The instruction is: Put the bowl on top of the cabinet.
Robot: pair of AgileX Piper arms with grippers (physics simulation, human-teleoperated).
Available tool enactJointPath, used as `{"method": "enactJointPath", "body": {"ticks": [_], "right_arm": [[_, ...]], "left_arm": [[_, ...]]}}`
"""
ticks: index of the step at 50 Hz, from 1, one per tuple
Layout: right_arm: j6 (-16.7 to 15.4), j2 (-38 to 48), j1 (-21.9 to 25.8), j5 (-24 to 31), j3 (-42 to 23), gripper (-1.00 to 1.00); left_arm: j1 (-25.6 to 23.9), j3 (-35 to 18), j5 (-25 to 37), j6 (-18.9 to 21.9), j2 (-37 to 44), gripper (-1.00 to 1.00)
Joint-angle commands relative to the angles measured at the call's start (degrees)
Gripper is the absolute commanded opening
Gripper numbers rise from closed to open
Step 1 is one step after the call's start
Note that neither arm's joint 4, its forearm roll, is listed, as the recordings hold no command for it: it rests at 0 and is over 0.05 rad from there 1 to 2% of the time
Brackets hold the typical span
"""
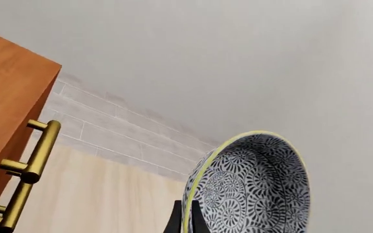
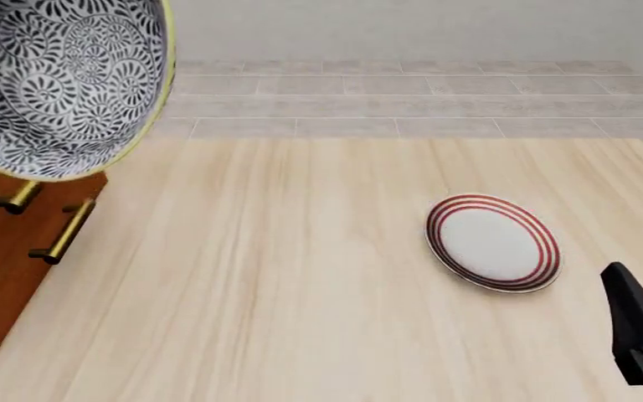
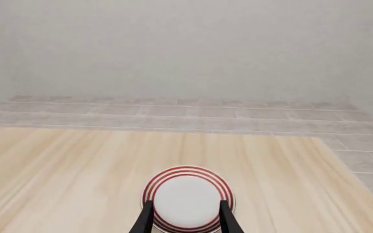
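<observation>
Simulated tabletop test scene, not a real room: flat rendered surfaces, no clutter. Pale wood-grain table (image 2: 299, 293) w/ uniform plank texture, set on a floor of grey rectangular tiles (image 2: 411, 92); beyond that a plain blank grey-white wall (image 3: 186, 43). Props look domestic. Just ahead of the right gripper (image 3: 185, 218), a white plate (image 3: 188, 198) w/ red rings lies flat on the table. Beside the left gripper (image 1: 182, 216), a reddish-brown wooden cabinet (image 1: 8, 111) w/ brass bar handles (image 1: 31, 160), at least 2 showing. The patterned blue-and-white bowl (image 2: 59, 79) adds a kitchenware feel.
</observation>
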Motion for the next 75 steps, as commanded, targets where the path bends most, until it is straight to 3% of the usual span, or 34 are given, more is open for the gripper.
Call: {"method": "enactJointPath", "body": {"ticks": [1, 18, 31, 49, 51, 55, 57, 58, 61, 62, 63, 65, 67, 69, 70, 72, 75], "right_arm": [[-0.1, 0.0, 0.0, 0.1, -0.1, 1.00], [-0.1, 0.0, 0.0, 0.1, -0.1, 1.00], [-0.1, 0.0, 0.0, 0.1, -0.1, 1.00], [-0.1, 0.0, 0.0, 0.1, -0.1, 1.00], [-0.1, 0.0, 0.0, 0.1, -0.1, 1.00], [-0.1, 0.0, 0.0, 0.1, -0.1, 1.00], [-0.1, 0.0, 0.0, 0.1, -0.1, 1.00], [-0.1, 0.0, 0.0, 0.1, -0.1, 1.00], [-0.1, 0.0, 0.0, 0.1, -0.1, 1.00], [-0.1, 0.0, 0.0, 0.1, -0.1, 1.00], [-0.1, 0.0, 0.0, 0.1, -0.1, 1.00], [-0.1, 0.0, 0.0, 0.1, -0.1, 1.00], [-0.1, 0.0, 0.0, 0.1, -0.1, 1.00], [-0.1, 0.0, 0.0, 0.1, -0.1, 1.00], [-0.1, 0.0, 0.0, 0.1, -0.1, 1.00], [-0.1, 0.0, 0.0, 0.1, -0.1, 1.00], [-0.1, 0.0, 0.0, 0.1, -0.1, 1.00]], "left_arm": [[4.6, -8.9, 4.3, 2.8, 2.0, -1.00], [16.8, -19.9, 7.0, 4.7, 8.4, -1.00], [27.6, -25.1, 5.5, 5.5, 12.8, -1.00], [35.5, -25.0, 2.2, 4.1, 17.9, -1.00], [37.2, -27.3, 3.0, 3.6, 20.0, -1.00], [39.2, -25.5, 0.4, 3.9, 21.2, -1.00], [40.7, -28.4, 1.9, 3.6, 23.0, -1.00], [41.2, -26.2, 0.1, 3.5, 23.0, -1.00], [43.0, -27.0, -0.2, 3.7, 25.2, -1.00], [43.3, -29.7, 1.8, 3.7, 26.2, -1.00], [44.2, -26.1, -1.4, 3.4, 26.2, -1.00], [45.3, -25.2, -2.7, 3.7, 26.9, -1.00], [45.9, -25.2, -3.1, 3.9, 27.7, -1.00], [46.9, -28.8, -0.8, 3.8, 29.4, -1.00], [47.3, -25.4, -3.6, 4.1, 29.1, -1.00], [48.0, -29.5, -0.8, 4.3, 30.9, -1.00], [48.9, -24.8, -4.4, 5.0, 31.1, -1.00]]}}
